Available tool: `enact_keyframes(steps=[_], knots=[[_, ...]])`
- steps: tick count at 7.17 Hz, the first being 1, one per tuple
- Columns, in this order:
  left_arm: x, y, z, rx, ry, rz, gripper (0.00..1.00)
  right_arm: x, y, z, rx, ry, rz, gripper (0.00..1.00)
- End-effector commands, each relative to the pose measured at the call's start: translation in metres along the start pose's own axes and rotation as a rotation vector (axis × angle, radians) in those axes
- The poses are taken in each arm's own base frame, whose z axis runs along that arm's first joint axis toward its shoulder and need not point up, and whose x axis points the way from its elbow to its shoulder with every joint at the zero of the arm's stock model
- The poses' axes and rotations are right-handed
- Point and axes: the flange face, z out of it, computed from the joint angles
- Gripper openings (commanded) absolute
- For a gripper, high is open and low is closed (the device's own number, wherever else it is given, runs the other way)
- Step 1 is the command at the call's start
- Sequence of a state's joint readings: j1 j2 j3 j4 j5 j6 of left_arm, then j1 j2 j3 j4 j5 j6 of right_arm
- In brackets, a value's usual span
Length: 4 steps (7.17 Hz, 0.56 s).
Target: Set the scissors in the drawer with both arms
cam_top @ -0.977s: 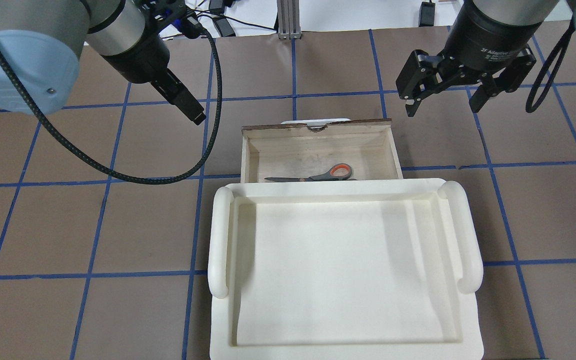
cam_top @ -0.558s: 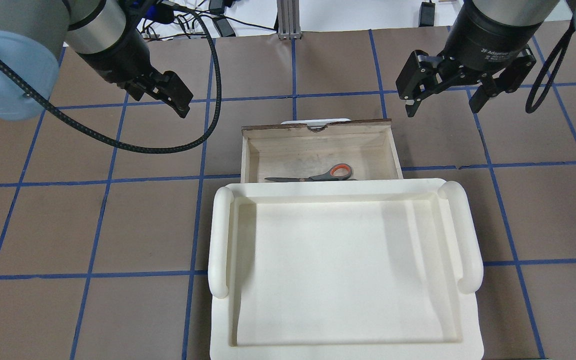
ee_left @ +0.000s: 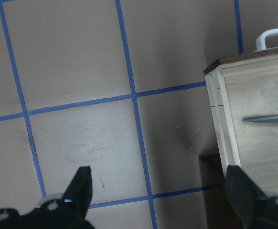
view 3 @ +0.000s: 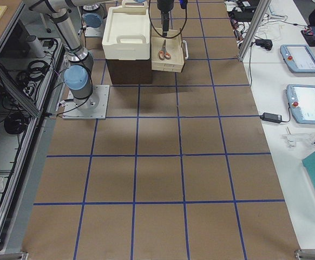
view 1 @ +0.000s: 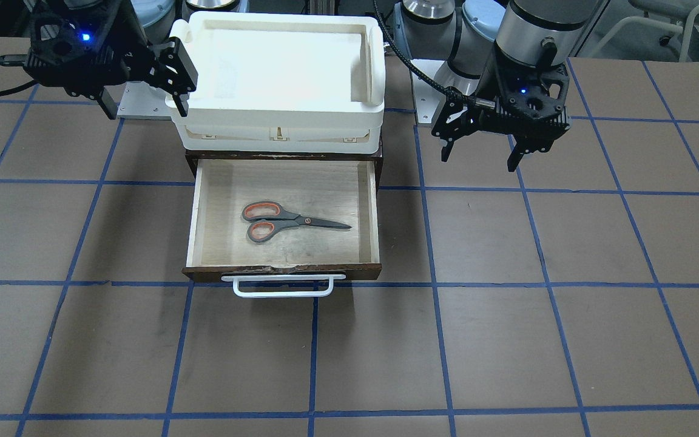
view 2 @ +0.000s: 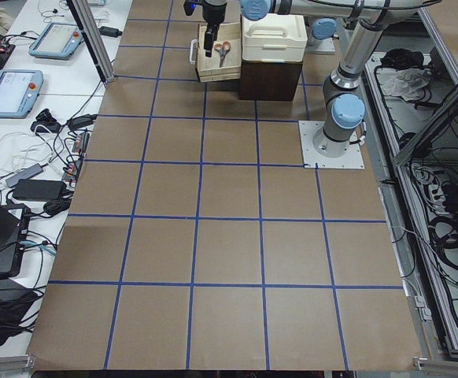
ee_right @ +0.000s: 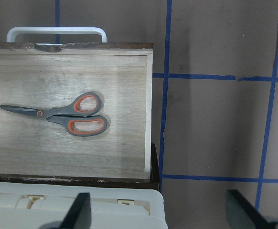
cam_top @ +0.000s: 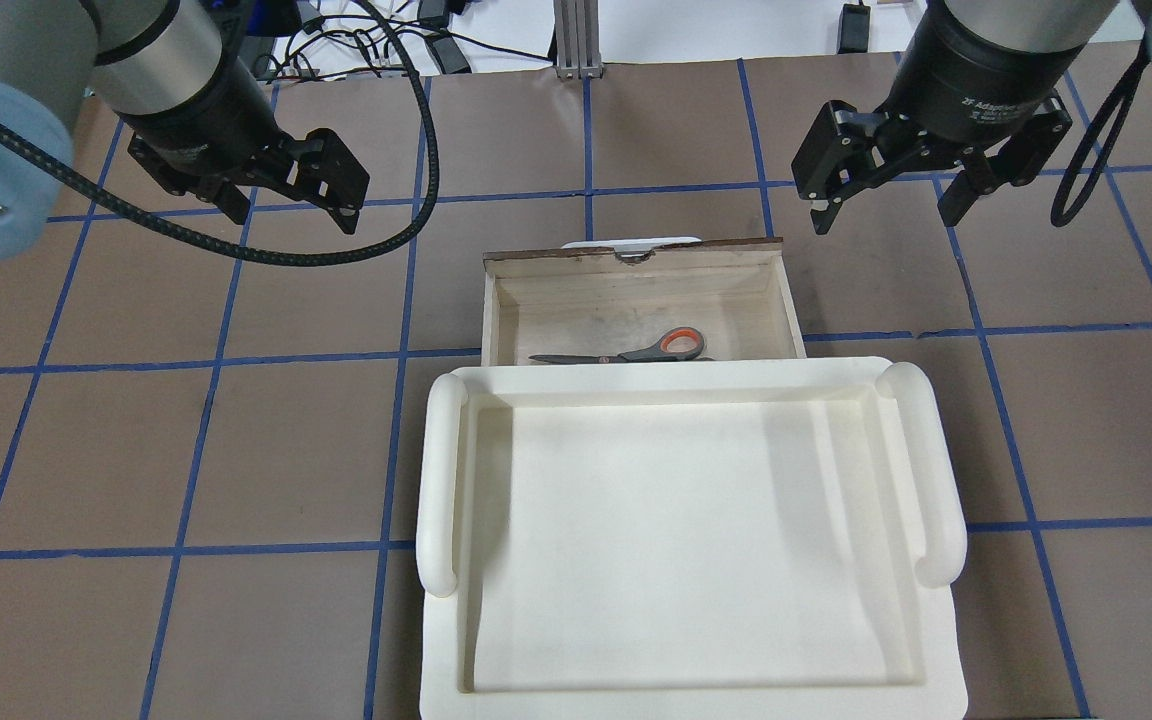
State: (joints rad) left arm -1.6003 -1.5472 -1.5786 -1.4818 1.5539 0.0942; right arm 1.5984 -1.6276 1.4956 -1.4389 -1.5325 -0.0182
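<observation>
The scissors, dark grey with orange-lined loops, lie flat on the pale floor of the open drawer. They also show in the overhead view and the right wrist view. Only the blade tip shows in the left wrist view. The drawer's white bar handle faces away from the robot. My left gripper is open and empty above the table, left of the drawer. My right gripper is open and empty, to the drawer's right.
A cream-white plastic tray sits on top of the dark cabinet behind the drawer and hides the drawer's near part in the overhead view. The brown table has blue tape lines. A black cable hangs from the left arm.
My left gripper has moved left, away from the drawer, and turned so both fingers now show spread apart. The right gripper, the scissors and the drawer have not moved.
</observation>
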Motion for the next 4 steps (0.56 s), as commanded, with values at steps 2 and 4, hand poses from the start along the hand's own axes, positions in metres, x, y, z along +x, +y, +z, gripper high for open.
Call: enact_keyframes(steps=[2, 4], knots=[[-0.0013, 0.007, -0.0015, -0.018, -0.01, -0.043, 0.99, 0.0, 0.0, 0.0, 0.0, 0.0, 0.0, 1.0], [-0.0022, 0.0085, -0.0014, -0.027, -0.02, -0.041, 0.99, 0.0002, -0.0006, 0.0007, -0.002, 0.001, 0.0, 1.0]])
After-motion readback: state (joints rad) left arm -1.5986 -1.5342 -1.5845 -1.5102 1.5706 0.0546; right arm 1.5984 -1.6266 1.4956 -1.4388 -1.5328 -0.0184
